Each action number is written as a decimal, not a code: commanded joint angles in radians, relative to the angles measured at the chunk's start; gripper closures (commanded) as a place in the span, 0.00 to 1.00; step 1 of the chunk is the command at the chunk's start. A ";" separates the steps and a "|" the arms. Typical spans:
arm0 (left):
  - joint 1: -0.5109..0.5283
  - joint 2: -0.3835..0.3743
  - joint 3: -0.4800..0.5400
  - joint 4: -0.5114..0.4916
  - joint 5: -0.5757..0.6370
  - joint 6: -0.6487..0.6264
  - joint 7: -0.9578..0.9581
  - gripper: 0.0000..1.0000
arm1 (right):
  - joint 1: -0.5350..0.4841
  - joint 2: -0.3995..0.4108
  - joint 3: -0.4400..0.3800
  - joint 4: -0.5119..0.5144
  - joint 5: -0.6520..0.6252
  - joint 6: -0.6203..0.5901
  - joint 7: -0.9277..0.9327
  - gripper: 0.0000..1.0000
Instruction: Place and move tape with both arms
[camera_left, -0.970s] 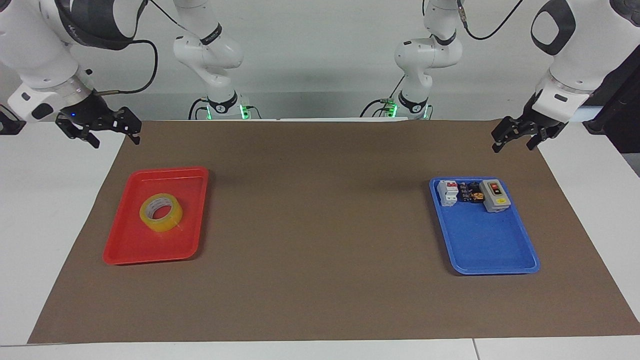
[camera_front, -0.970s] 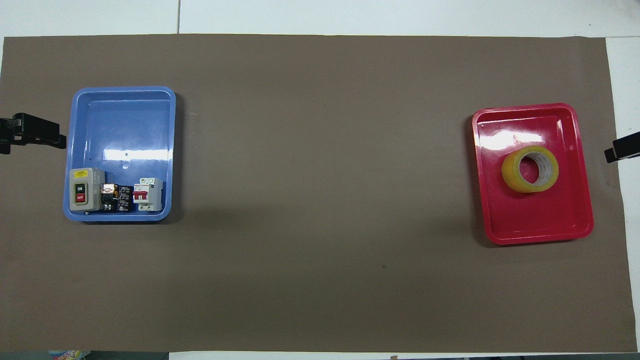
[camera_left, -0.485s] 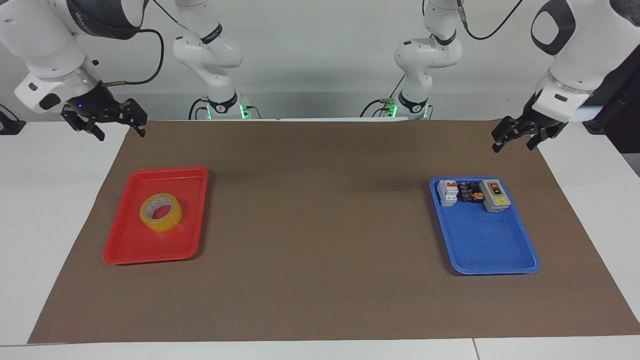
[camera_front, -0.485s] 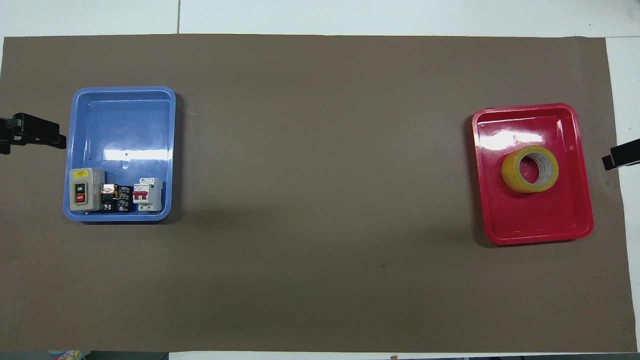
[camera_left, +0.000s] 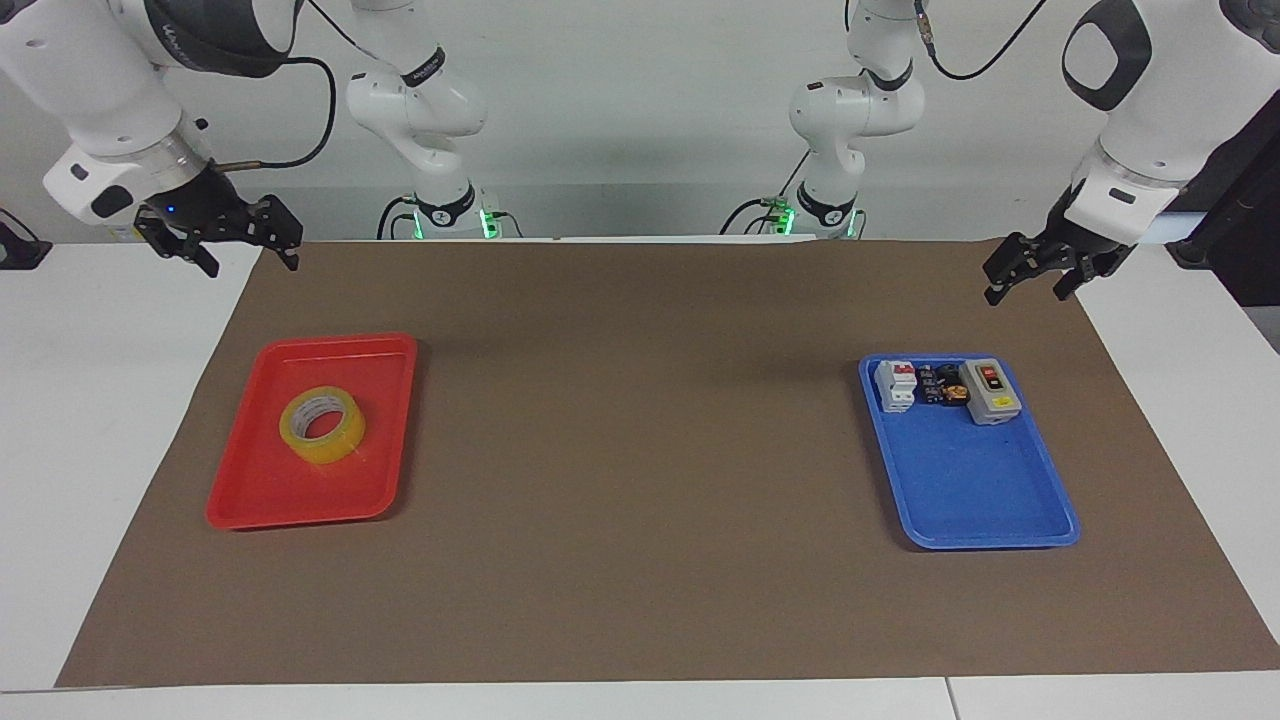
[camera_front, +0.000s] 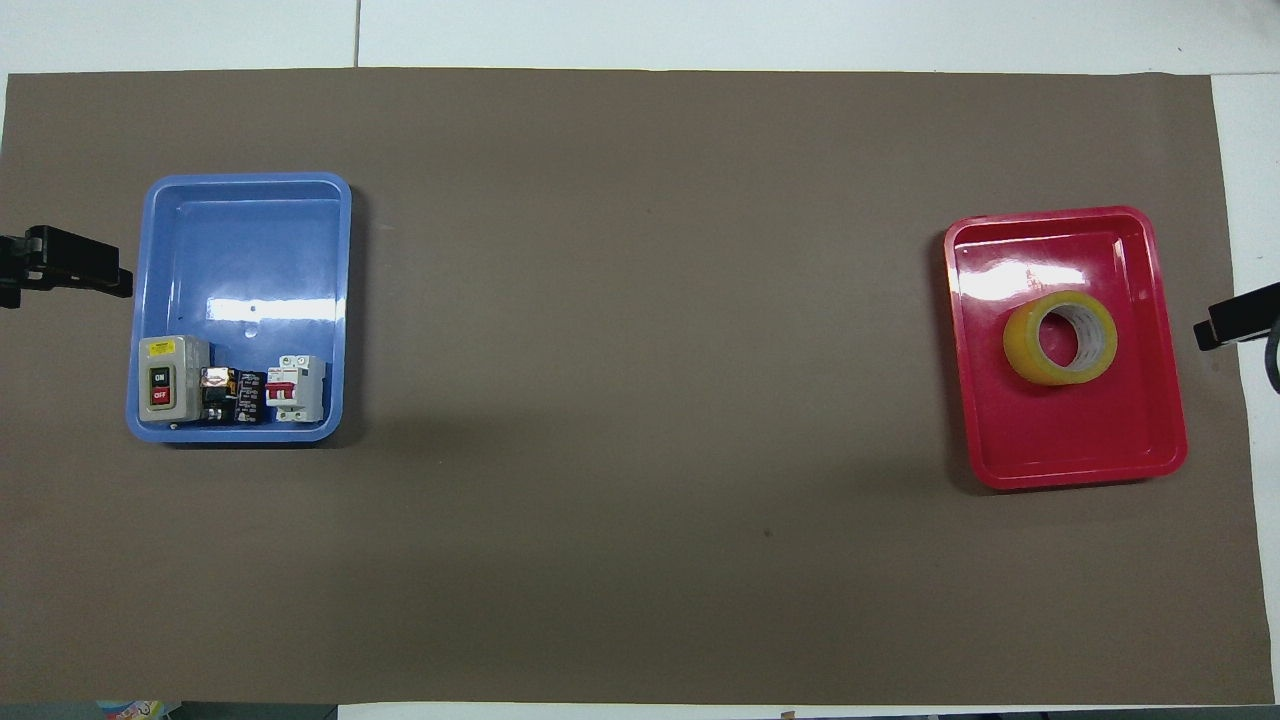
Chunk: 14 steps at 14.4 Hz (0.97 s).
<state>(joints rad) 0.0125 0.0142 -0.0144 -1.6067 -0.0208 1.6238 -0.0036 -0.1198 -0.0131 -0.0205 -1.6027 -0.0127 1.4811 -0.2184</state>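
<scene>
- tape (camera_left: 322, 425) lies flat, hole up, in red tray (camera_left: 240, 490) at the right arm's end of table (camera_left: 640, 600); sits approx mid-tray, slightly toward the robots; not touching any tray wall
- prob. light, stiff ring w/ hard white core; yellow outer face looks glossy so likely slick; not fragile, but could roll if stood on edge
- best hold, imo: one finger inside the core, one on the outer wall, pinching the ring wall from above; spanning the whole roll would need a very wide opening
- right tool (camera_left: 225, 235) is up over the table edge, robot-ward of red tray, well apart from tape; fingers spread wide, empty
- left tool (camera_left: 1035, 268) hangs over the table near blue tray (camera_left: 1000, 520) w/ switch boxes (camera_left: 945, 388); fingers apart, empty; waiting
</scene>
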 joint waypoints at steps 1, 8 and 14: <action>0.004 -0.030 0.001 -0.038 -0.011 0.024 0.008 0.00 | 0.008 -0.013 0.005 -0.006 -0.012 0.010 0.022 0.00; 0.004 -0.031 0.001 -0.038 -0.011 0.024 0.008 0.00 | -0.001 -0.011 0.004 0.000 -0.013 0.024 0.024 0.00; 0.004 -0.030 0.001 -0.038 -0.011 0.022 0.008 0.00 | 0.002 -0.011 0.007 0.009 -0.010 0.047 0.091 0.00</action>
<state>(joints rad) 0.0125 0.0142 -0.0144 -1.6067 -0.0208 1.6238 -0.0036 -0.1111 -0.0167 -0.0200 -1.5942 -0.0136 1.5214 -0.1470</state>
